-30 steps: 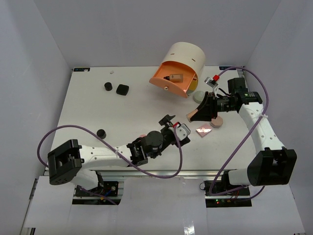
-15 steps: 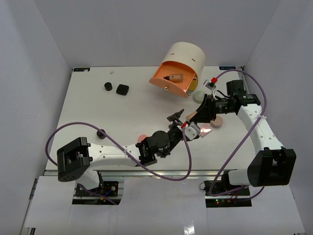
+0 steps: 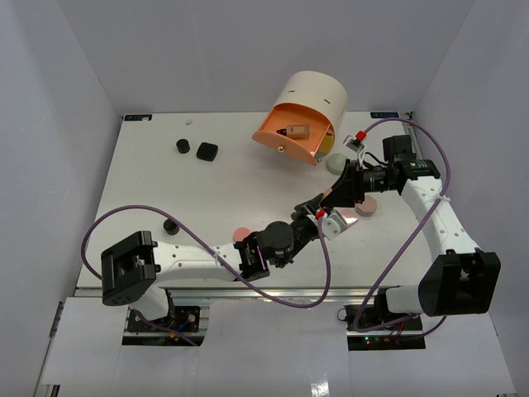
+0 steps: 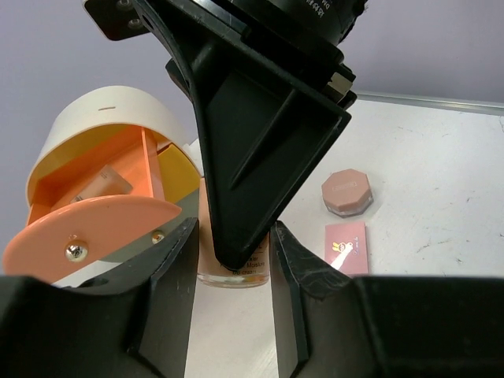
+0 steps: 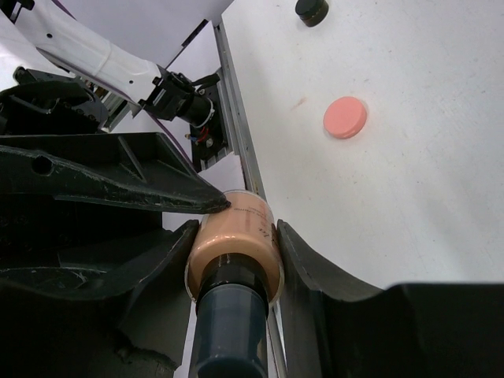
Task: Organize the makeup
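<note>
A peach foundation bottle (image 5: 236,240) with a dark cap is held off the table between both arms. My right gripper (image 5: 235,236) is shut on it near the cap. My left gripper (image 4: 233,276) has its jaws flush against the bottle's base (image 4: 233,264) on both sides. From above, the two grippers meet at the bottle (image 3: 328,197), right of centre. On the table lie a pink round compact (image 3: 240,234), a pink octagonal compact (image 4: 346,193), a pink square palette (image 4: 347,246) and a grey-green compact (image 3: 335,163). Black jars (image 3: 183,146) (image 3: 207,150) (image 3: 170,225) stand to the left.
The cream cylindrical box (image 3: 310,103) stands at the back with its orange drawer (image 3: 289,141) swung open, a small brown bottle (image 3: 295,131) inside. The drawer (image 4: 87,228) is close to the left of the held bottle. White walls enclose the table.
My left arm has reached right and forward to the right gripper, and its jaws have narrowed onto the bottle's base. The right arm has barely moved.
</note>
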Controlling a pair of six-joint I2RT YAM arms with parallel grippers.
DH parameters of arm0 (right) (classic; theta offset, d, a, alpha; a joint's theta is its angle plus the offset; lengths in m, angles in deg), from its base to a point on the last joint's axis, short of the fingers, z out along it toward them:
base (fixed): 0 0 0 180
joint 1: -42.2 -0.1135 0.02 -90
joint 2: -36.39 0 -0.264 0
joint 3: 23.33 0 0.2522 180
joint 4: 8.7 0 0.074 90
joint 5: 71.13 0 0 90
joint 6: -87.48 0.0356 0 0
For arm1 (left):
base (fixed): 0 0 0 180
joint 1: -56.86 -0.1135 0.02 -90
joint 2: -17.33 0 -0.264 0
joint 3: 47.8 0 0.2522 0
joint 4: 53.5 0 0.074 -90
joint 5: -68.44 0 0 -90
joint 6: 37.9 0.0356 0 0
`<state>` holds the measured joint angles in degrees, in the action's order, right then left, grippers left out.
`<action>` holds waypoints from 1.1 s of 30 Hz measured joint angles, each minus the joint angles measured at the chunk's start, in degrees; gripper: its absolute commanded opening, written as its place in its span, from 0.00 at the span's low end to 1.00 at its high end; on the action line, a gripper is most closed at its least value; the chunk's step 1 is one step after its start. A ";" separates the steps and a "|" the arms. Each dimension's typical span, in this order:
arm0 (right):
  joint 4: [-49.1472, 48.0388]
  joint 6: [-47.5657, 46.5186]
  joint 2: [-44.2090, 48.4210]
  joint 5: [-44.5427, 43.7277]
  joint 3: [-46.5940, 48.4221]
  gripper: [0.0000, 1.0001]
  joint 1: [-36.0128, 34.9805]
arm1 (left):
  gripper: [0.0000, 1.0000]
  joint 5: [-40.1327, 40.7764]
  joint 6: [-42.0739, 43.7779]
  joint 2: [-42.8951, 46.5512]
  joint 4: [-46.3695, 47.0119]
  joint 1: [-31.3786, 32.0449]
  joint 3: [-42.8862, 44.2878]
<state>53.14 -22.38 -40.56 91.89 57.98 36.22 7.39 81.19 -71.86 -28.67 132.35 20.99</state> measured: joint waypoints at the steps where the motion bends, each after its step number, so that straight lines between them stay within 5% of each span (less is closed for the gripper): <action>1: 0.00 0.01 -0.01 -0.11 0.00 0.08 -0.02 | 0.27 0.00 -0.10 0.00 -0.07 0.00 0.01; 3: 0.00 0.04 0.00 -0.33 -0.02 0.08 -0.04 | 0.31 0.00 -0.32 0.02 -0.22 0.00 0.02; 7: 0.00 0.14 0.00 -0.45 -0.40 0.08 -0.05 | 0.66 -0.01 -1.06 0.02 -0.70 -0.01 0.02; 12: -0.22 -0.03 0.20 0.32 -0.59 0.08 -0.33 | 0.70 -0.26 -2.70 0.02 -1.22 0.00 0.02; 17: -0.24 -0.05 0.42 0.69 -0.59 0.08 -0.52 | 0.66 -0.47 -3.31 -0.01 -1.92 0.00 0.04; 33: -0.28 -0.01 0.55 0.62 -0.83 0.11 -0.45 | 0.22 0.57 -2.56 -0.52 -3.03 -0.37 1.21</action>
<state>52.86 -22.38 -40.01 92.51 57.16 35.76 7.97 78.63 -72.38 -31.70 131.97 22.19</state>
